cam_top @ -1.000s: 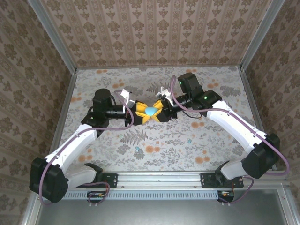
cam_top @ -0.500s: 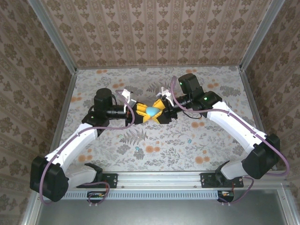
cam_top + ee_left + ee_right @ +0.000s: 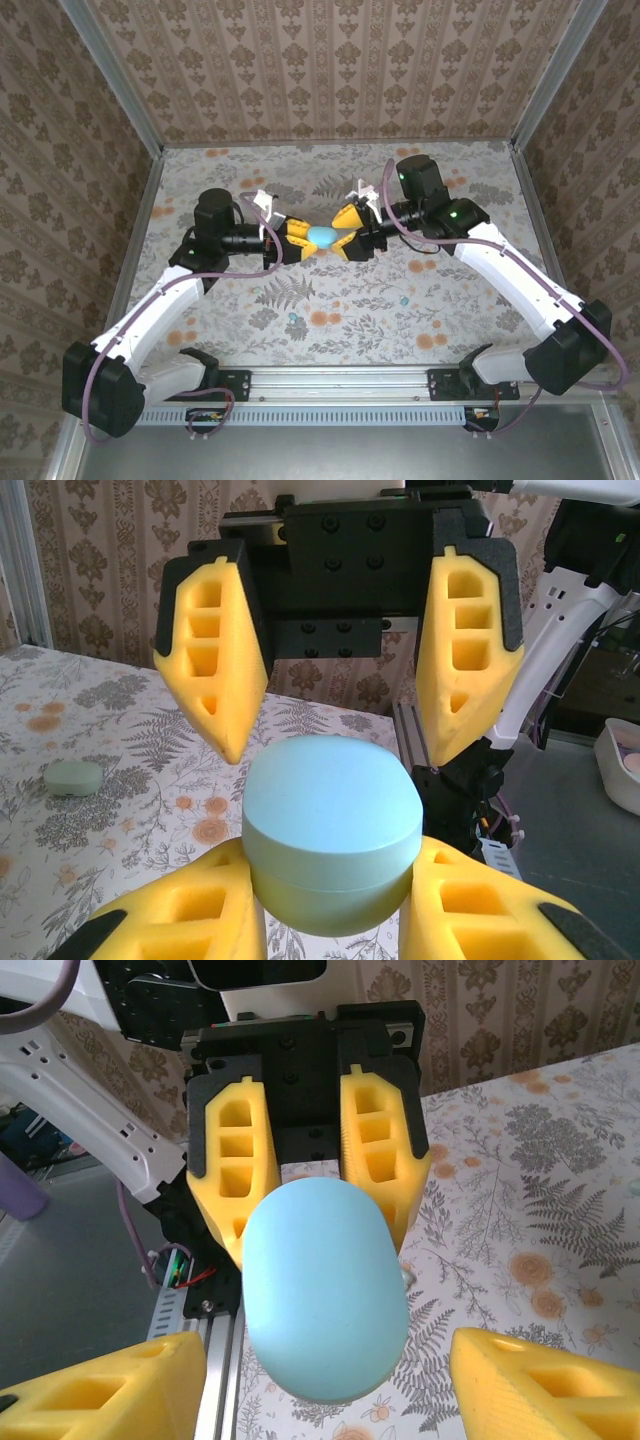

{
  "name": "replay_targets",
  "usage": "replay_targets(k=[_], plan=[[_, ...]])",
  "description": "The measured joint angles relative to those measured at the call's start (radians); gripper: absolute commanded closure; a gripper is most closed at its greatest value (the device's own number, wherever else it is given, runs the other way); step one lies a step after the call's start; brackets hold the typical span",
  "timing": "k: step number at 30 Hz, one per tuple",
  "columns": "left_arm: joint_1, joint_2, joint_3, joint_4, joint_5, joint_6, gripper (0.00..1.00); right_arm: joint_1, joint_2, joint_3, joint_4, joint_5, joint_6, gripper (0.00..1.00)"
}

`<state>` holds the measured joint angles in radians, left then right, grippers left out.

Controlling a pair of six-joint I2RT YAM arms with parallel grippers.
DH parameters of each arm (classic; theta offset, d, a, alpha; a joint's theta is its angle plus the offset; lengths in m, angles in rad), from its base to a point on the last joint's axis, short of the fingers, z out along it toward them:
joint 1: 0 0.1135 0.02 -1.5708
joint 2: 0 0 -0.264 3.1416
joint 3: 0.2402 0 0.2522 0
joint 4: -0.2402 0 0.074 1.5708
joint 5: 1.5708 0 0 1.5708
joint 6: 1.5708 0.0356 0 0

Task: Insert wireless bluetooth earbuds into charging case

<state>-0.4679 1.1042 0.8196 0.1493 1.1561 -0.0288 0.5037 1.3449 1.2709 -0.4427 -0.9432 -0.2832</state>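
Observation:
The light blue oval charging case (image 3: 322, 237) hangs above the middle of the table with its lid closed. My left gripper (image 3: 308, 239) is shut on it, and its yellow fingers (image 3: 190, 915) press both sides of the case (image 3: 333, 825). My right gripper (image 3: 349, 233) faces it from the right and is open. Its fingers (image 3: 545, 1385) stand wide of the case (image 3: 325, 1290) without touching it. Two tiny teal earbuds lie on the table nearer the arm bases, one (image 3: 293, 316) at left and one (image 3: 404, 299) at right.
The floral table (image 3: 330, 290) is walled at the back and on both sides. A metal rail (image 3: 340, 378) runs along the near edge. In the left wrist view a small pale green oval piece (image 3: 75, 777) lies on the table at left.
My right gripper has opened, let go of the case and drawn back a little to the right. My left gripper has closed tighter and now holds the case alone.

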Motion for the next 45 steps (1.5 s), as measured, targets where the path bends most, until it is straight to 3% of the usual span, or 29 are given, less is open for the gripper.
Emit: replay_targets(k=[17, 34, 45], plan=[[0.007, 0.0, 0.0, -0.016, -0.01, 0.007, 0.85, 0.0, 0.06, 0.006, 0.044, 0.001, 0.051, 0.31], [0.018, 0.0, -0.002, -0.057, -0.085, 0.015, 0.85, 0.006, 0.054, 0.024, 0.074, 0.163, 0.114, 0.3], [0.01, -0.007, -0.012, -0.068, -0.06, 0.029, 0.87, -0.002, 0.034, 0.027, 0.119, 0.355, 0.159, 0.28]])
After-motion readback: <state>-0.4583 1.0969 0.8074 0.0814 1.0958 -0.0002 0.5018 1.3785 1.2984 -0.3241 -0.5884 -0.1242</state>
